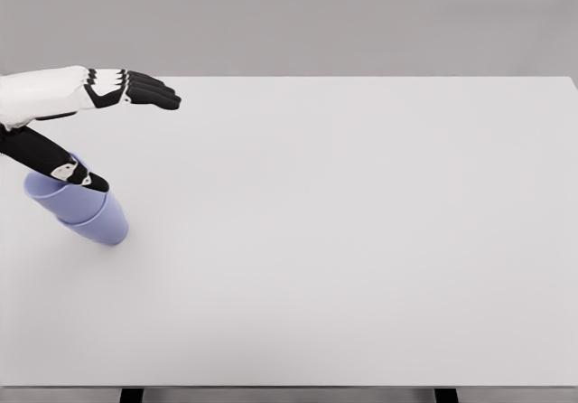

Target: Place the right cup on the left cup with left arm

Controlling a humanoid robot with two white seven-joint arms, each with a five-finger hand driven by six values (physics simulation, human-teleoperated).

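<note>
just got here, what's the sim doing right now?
The left hand is over the white table's left side, fingers extended and holding nothing, thumb reaching down beside two purple cups. The cups are nested one in the other and leaning. Whether the thumb touches them is unclear. The stacking looks done. The right arm is not in view.

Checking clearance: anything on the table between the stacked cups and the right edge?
Nothing. In the head view the table is bare from the stacked cups to its right edge; the left hand is above the cups.
</note>
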